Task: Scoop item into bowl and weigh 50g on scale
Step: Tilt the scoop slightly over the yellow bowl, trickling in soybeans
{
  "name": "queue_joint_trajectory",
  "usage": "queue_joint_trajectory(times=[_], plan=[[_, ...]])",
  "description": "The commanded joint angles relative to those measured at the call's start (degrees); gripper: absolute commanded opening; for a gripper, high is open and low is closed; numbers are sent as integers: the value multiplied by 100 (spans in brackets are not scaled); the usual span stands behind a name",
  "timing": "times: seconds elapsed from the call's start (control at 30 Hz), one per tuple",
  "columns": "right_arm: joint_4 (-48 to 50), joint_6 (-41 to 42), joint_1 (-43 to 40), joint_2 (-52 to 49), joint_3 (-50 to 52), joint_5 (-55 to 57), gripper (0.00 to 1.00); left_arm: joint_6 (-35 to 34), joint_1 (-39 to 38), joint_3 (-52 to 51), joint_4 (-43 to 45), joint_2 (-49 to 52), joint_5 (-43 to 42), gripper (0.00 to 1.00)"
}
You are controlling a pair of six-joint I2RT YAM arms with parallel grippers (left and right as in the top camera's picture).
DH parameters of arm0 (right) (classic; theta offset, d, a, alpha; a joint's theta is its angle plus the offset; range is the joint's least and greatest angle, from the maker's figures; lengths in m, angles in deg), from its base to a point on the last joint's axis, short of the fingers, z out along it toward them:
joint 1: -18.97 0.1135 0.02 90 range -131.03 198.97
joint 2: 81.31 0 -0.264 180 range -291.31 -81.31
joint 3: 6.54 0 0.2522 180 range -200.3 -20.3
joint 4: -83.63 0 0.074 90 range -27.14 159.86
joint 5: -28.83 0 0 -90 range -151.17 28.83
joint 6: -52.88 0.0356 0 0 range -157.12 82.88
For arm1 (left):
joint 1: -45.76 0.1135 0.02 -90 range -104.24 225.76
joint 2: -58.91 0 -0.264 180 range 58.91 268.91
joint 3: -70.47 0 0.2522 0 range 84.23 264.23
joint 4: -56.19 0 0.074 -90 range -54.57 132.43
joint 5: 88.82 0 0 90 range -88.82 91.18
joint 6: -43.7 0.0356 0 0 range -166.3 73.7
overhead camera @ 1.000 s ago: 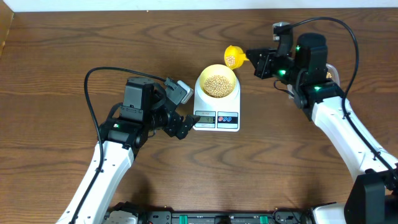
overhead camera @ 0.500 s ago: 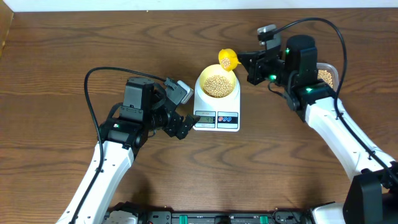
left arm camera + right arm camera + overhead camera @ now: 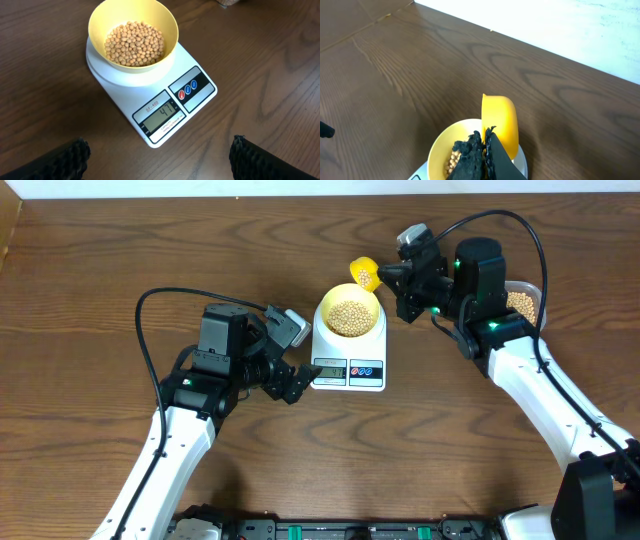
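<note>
Scoop (image 3: 364,273) tipped toward bowl (image 3: 167,24) (handle rightward), clamped in right tool (image 3: 391,278), left tool (image 3: 297,356) apart

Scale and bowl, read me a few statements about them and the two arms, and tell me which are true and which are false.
1. The bowl sits on the scale. True.
2. The bowl is empty. False: it holds beans.
3. The right tool is shut on the scoop. True.
4. The left tool grips the scale. False: it is open and stands beside the scale, holding nothing.
5. The scoop lies on the table. False: it is held up at the bowl's rim, turned on its side.
</note>
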Motion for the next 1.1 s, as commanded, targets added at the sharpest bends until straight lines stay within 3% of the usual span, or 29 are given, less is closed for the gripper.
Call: queue_joint_trajectory(times=[0.0, 1.07], plan=[[9, -190, 46, -57, -28, 7, 1, 13, 15, -11, -9, -52, 33, 91], [-57, -186, 140, -94, -28, 155, 1, 13, 15, -11, -11, -52, 33, 91]])
